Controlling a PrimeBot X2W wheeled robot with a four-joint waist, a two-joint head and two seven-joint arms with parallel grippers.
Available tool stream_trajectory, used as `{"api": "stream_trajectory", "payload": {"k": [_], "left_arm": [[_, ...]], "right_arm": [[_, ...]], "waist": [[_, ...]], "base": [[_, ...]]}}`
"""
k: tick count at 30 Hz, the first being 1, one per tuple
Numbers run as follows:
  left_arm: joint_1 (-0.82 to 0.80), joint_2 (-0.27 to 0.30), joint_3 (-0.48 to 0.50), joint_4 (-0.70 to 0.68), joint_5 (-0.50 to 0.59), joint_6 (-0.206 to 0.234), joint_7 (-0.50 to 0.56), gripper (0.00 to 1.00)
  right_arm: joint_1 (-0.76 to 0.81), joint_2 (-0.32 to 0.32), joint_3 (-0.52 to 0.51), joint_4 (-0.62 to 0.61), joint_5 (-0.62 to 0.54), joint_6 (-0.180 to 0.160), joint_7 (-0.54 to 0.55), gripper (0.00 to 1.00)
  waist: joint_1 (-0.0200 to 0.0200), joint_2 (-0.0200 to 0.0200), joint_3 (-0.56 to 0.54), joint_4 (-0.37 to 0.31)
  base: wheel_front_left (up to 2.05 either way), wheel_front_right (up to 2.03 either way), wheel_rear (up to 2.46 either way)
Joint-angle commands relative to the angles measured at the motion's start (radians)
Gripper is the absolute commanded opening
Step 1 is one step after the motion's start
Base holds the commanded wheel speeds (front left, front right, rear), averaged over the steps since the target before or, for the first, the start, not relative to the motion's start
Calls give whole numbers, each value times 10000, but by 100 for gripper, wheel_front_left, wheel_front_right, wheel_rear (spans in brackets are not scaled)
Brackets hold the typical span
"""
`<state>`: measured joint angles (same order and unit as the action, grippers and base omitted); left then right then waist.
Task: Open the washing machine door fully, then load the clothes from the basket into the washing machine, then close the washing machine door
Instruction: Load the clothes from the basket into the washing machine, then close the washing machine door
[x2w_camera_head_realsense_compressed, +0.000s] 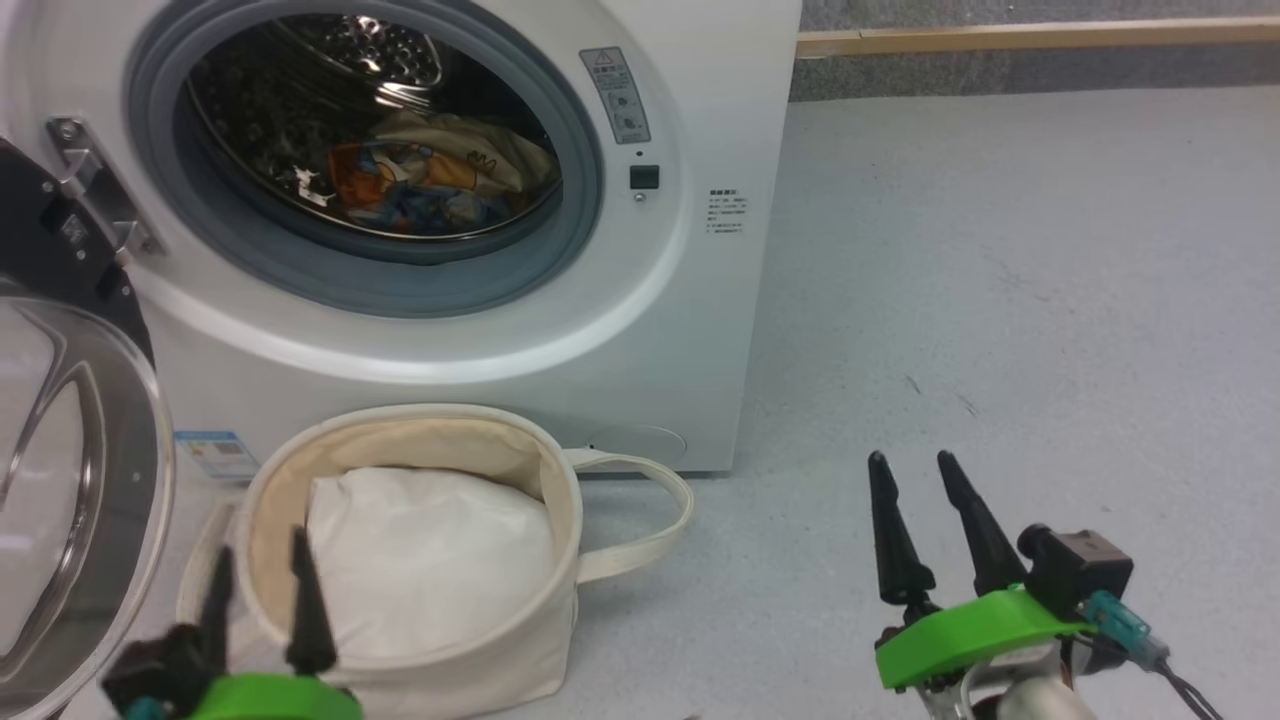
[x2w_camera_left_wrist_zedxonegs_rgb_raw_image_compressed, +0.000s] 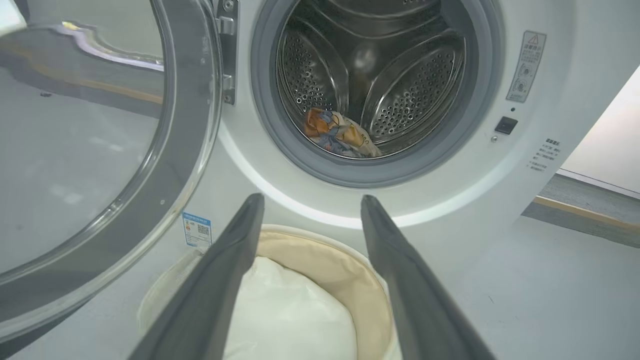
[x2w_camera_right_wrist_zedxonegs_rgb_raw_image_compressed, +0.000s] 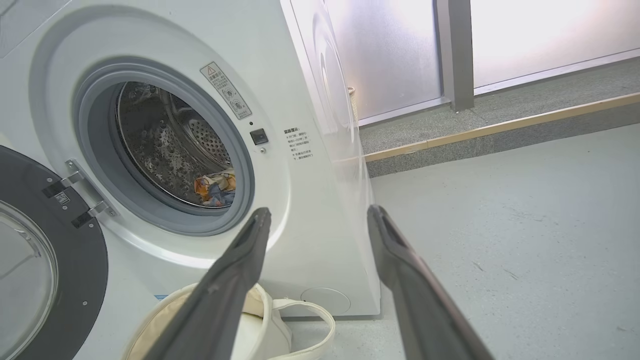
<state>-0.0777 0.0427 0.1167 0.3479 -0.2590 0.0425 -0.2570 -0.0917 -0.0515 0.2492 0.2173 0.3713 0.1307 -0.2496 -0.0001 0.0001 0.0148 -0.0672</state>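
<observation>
Left gripper (x2w_camera_head_realsense_compressed: 258, 540): fingers spread wide, nothing between them, poised over the near rim of the basket (x2w_camera_head_realsense_compressed: 500, 670) at 7 o'clock in the head view. Right gripper (x2w_camera_head_realsense_compressed: 912, 458): likewise spread and empty, at 5 o'clock over bare floor (x2w_camera_head_realsense_compressed: 1000, 300), well apart from everything, apparently parked out of the way. The basket stands just in front of the washing machine (x2w_camera_head_realsense_compressed: 640, 330) and holds a plain white liner (x2w_camera_head_realsense_compressed: 430, 560); no printed garment is seen in it. The clothes (x2w_camera_head_realsense_compressed: 420, 185) lie low in the steel drum (x2w_camera_head_realsense_compressed: 330, 60) at 11 o'clock. The washing machine door (x2w_camera_head_realsense_compressed: 70, 470) hangs swung out on its hinge (x2w_camera_head_realsense_compressed: 95, 190) at 9 o'clock, leaving the opening unobstructed. Assessment: loading looks complete — closing the door is outstanding, and the left arm is the nearer one.
</observation>
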Motion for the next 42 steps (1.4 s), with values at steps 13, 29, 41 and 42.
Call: {"api": "stream_trajectory", "payload": {"k": [13, 29, 41, 42], "left_arm": [[-219, 77, -515, -1, -299, 258, -47, 100], [-234, 76, -704, 100, -483, 502, -47, 100], [-239, 76, -545, -50, -657, 539, -47, 100], [-239, 76, -515, -57, -685, 545, -47, 100]], "right_arm": [[-16, 13, 189, -359, 176, 0, -122, 100], [-12, 13, 245, -294, 208, 0, -122, 100], [6, 13, 231, -168, 107, 0, -122, 100], [7, 13, 240, -161, 107, 0, -122, 100]], "waist": [[1, -1, -13, 90], [1, -1, 87, -17], [1, -1, -10, -16], [1, -1, -18, 2]], "base": [[0, 0, 0], [-1, 2, -1], [-112, 106, 6], [-209, 186, 24]]}}
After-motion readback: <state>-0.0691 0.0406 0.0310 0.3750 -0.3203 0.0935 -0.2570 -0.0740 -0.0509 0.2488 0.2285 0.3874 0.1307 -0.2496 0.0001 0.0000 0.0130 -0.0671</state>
